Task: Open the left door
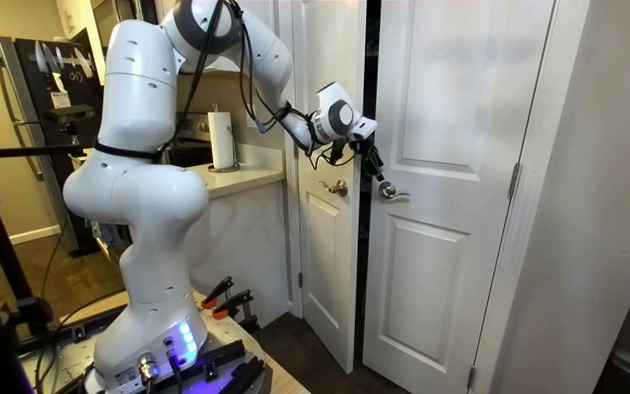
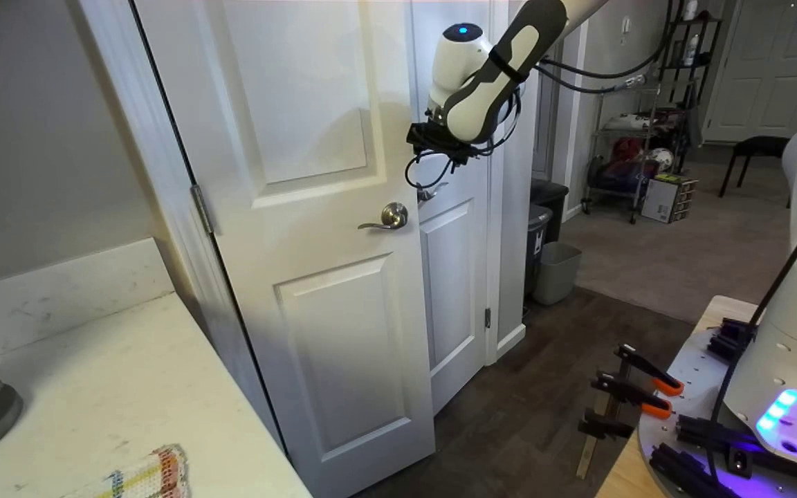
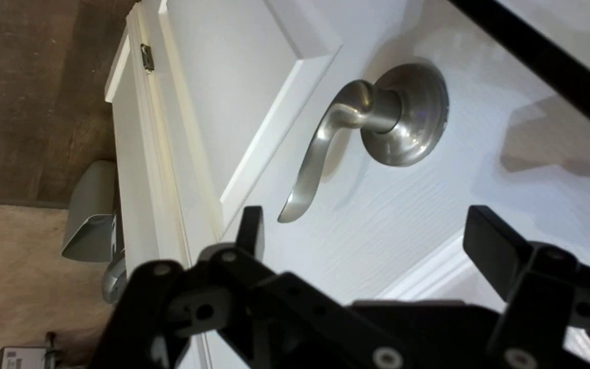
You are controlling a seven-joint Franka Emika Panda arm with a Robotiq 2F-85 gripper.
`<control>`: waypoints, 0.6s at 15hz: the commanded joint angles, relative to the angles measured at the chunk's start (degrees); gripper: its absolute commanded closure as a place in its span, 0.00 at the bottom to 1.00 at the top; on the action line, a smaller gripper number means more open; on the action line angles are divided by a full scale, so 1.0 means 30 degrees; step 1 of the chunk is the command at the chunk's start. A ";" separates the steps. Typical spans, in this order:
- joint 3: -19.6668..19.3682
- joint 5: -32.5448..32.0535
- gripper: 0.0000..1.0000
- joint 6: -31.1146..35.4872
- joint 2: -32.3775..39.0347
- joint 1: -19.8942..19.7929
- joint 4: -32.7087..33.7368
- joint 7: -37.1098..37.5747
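Observation:
The left door (image 1: 328, 262) is a white panelled leaf, also in an exterior view (image 2: 333, 304). Its silver lever handle (image 1: 338, 188) is near its free edge. A dark gap separates it from the matching right leaf (image 1: 430, 284). In the wrist view, a pale strip (image 3: 576, 38) beyond a dark band appears to be the left door. My gripper (image 1: 379, 172) is open and empty, at the gap beside the right leaf's lever (image 1: 389, 190). In the wrist view that lever (image 3: 320, 146) lies ahead of my open gripper (image 3: 364, 220), its tip near the left finger, apart from it.
A countertop (image 2: 94, 401) adjoins the left door's hinge side, with a paper towel roll (image 1: 221, 139) on it. A grey bin (image 2: 556, 273) stands past the right leaf. Clamps (image 1: 233, 301) stick out from the robot's table edge. Loose cables (image 1: 249, 71) hang along my arm.

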 commanded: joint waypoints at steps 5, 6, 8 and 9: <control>-0.3129 -0.2425 0.00 -0.0867 -0.2056 0.2875 -0.2331 0.3093; -0.3285 -0.2393 0.00 -0.0722 -0.2507 0.2920 -0.2804 0.2759; -0.3429 -0.2469 0.00 -0.0731 -0.3463 0.2818 -0.3607 0.1666; -0.3206 -0.2552 0.00 -0.0594 -0.4101 0.2529 -0.4063 0.0343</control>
